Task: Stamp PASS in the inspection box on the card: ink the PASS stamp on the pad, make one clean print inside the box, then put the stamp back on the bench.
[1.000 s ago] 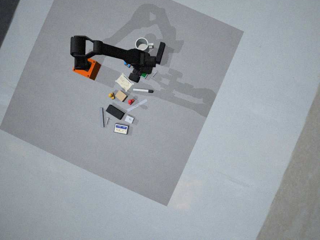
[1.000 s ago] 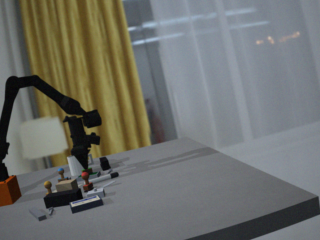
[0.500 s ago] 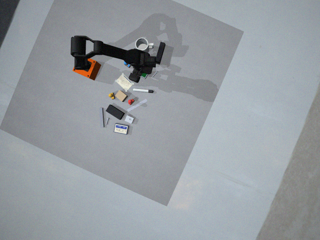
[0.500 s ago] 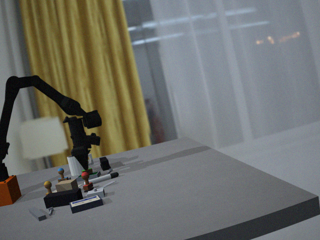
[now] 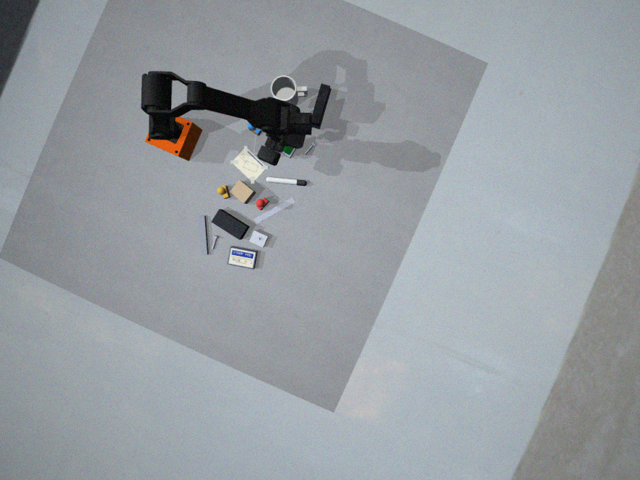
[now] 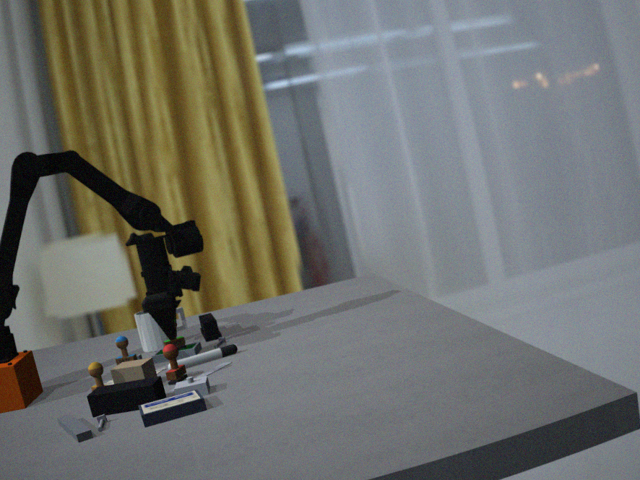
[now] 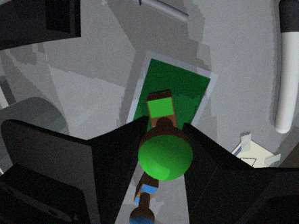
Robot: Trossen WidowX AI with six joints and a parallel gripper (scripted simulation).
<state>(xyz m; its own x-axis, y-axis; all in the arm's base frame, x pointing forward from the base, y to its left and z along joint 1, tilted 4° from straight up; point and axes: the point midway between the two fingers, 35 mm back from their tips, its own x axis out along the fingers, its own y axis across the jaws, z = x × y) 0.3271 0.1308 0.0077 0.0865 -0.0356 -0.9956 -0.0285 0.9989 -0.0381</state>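
Note:
My gripper (image 7: 165,125) (image 6: 172,336) is shut on the green-knobbed stamp (image 7: 166,157) (image 6: 175,342), knob up. The stamp's block is over the near half of the open green ink pad (image 7: 179,74) (image 5: 289,150), very low; whether its face touches the pad is hidden. I cannot read PASS on it. The card (image 5: 241,160) (image 7: 267,151) is taped down beside the pad, with a box outline; only its corner shows in the wrist view. I make out no green print on its visible part. In the top view the wrist hides the fingertips.
A blue stamp (image 5: 251,126) (image 7: 149,189) and a mug (image 5: 283,79) stand near the pad. A marker (image 5: 282,180) (image 7: 289,69) and a bolt (image 7: 164,6) lie beside it. Red (image 5: 260,202) and yellow (image 5: 221,190) stamps, a tan block (image 5: 243,192) and a closed pad tin (image 5: 243,258) stand beyond the card.

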